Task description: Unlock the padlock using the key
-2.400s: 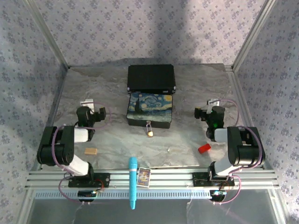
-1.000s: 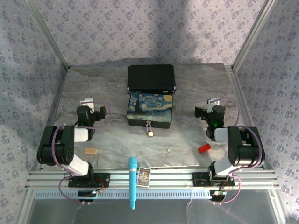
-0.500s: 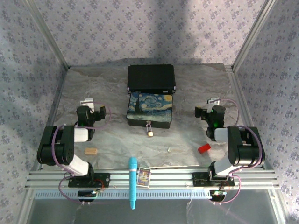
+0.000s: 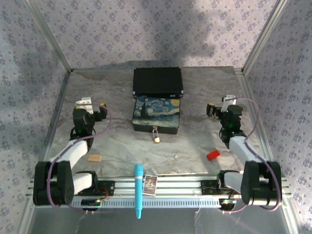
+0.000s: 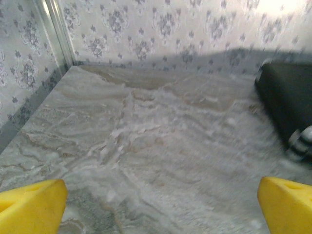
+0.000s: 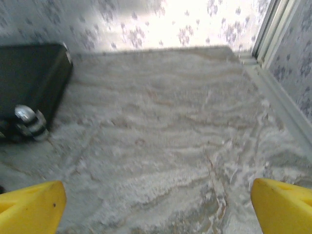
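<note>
Two pincers, top view: the left gripper [image 4: 93, 104] and right gripper [image 4: 220, 102] both stand with fingers spread wide, holding nothing, over the marble tabletop [image 4: 117, 141].
Room between: a painted box [image 4: 157, 112] sits midway between the pincers, with a black case [image 4: 157, 81] just behind it. Bare marble lies from each pincer inward to the box.
Edges: the enclosure's wallpapered side walls run close outside each pincer.
Padlock [image 4: 156, 138]: brass body and silver shackle, at the box's front edge, inward of both pincers and nearer the arm bases.
Key [image 4: 175, 156]: a tiny silvery glint on the marble, apart from the padlock, toward the right gripper's side.
Loose blocks: a tan block [image 4: 94, 158] lies nearer the arm bases than the left gripper, a red block [image 4: 213, 155] nearer them than the right.
Left wrist view: yellow fingertips [image 5: 29, 207] stand wide apart. Open marble runs ahead to the wall, with the case at the right.
Right wrist view: fingertips [image 6: 282, 204] stand wide apart. Open marble lies ahead, the case at the left and a frame rail at the right.
</note>
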Tool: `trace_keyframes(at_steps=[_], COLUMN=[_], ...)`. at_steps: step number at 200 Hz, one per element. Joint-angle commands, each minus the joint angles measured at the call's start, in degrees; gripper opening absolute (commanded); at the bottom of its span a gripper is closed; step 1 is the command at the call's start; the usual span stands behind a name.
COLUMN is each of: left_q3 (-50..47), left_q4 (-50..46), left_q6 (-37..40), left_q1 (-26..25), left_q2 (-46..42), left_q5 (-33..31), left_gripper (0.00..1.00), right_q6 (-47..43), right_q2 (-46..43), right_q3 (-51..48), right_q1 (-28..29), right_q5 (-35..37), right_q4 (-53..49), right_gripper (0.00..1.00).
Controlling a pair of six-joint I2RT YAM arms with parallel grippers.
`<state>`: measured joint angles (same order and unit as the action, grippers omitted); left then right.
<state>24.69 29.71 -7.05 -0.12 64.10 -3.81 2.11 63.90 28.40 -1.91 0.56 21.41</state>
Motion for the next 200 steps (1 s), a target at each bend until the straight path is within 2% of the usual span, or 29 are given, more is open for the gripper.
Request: trace_keyframes(at_steps=[1,14,27,50,65,92,113,138,161,200], left_q3=[4.46,5.73,6.50,6.56,8.95,14.03,16.64,19.36,19.87,19.89], left_q4=[-12.63,-17.34,-20.30,-20.82,-27.25,-37.97,-42.39,-45.23,-44.73,-43.45], left_q6=[-16.18,-27.00,-34.98,-39.44,-38.26,-35.95,-37.81,-37.42,-40.24,-44.40], left_q1=[-0.27,-0.31,-0.31,-1.70,-6.16,-17.88,-25.52,-34.34,-40.98,-50.15], left_q2=[-5.36,-6.66,-6.64,-5.36,-5.12,-4.95,-3.58,-1.25,0.59,3.78], left_q5=[1.12,2.39,6.17,15.01,14.31,7.61,7.04,7.13,6.03,2.17], left_gripper=[1.00,1.00,1.00,1.00,1.00,1.00,1.00,1.00,1.00,1.00], right_q6=[8.66,16.04,16.65,18.57,19.70,21.68,23.65,28.72,34.07,43.68], right_q2=[-5.30,-7.05,-7.88,-10.78,-12.07,-13.91,-15.24,-14.72,-14.04,-10.51], right_q3=[3.84,6.17,7.98,7.41,7.44,7.83,7.39,7.41,5.28,1.86], right_q1=[-0.45,-1.15,-2.35,-0.95,1.83,8.76,15.92,27.72,37.68,50.66], right_q5=[-0.82,0.77,-6.22,-14.83,-15.82,-12.74,-8.76,-0.30,4.39,9.15], right_q4=[-15.52,-23.69,-28.20,-31.53,-35.75,-44.12,-48.55,-53.71,-54.07,-49.95], right_gripper=[0.99,0.99,0.99,0.99,0.99,0.97,0.95,0.91,0.86,0.78])
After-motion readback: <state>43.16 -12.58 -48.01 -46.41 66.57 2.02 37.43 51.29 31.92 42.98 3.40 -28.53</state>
